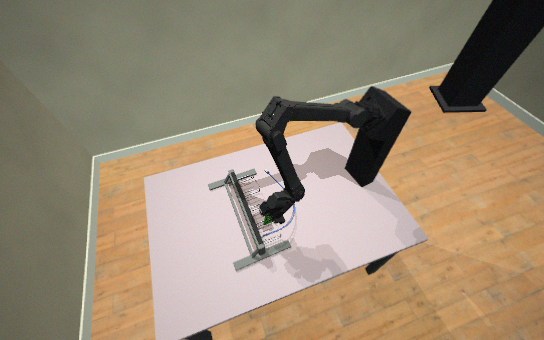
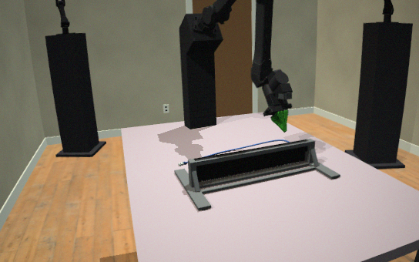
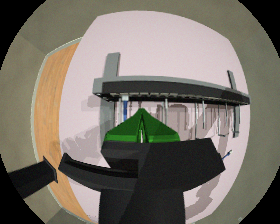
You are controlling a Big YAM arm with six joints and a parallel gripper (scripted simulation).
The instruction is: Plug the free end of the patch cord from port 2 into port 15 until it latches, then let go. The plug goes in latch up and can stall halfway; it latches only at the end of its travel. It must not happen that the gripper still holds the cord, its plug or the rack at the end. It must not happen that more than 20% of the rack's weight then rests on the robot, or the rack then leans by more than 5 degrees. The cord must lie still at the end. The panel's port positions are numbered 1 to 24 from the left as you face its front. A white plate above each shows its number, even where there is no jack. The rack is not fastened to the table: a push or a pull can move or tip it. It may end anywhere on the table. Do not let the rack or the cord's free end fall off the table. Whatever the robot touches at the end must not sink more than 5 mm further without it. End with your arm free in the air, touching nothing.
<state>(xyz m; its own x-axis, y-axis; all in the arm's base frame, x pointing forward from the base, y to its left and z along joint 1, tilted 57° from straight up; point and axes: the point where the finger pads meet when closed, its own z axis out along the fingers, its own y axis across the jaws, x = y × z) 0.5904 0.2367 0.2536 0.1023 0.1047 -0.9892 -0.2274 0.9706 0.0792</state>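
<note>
The grey rack [image 1: 243, 209] [image 2: 252, 152] [image 3: 166, 81] stands upright on its feet. The blue patch cord [image 1: 285, 226] [image 2: 243, 147] [image 3: 125, 111] leaves the panel near its left end and curves around to a free plug [image 1: 267, 172] [image 2: 181, 163] [image 3: 229, 152] beyond the panel's other end. My gripper [image 1: 266, 222] [image 2: 284, 129] [image 3: 142, 115] is shut and empty, its green fingers above and in front of the panel's left part, near the cord's plugged end. The port numbers and jacks are too small or hidden to read.
Several thin wire guides [image 3: 166, 112] stick out from the panel's front, between the rack and the arm's side. The pink table [image 1: 190, 290] [image 2: 285, 223] [image 3: 156, 40] carries the rack. The arm's black pedestal [image 1: 370, 155] [image 2: 200, 85] stands at the table's far side.
</note>
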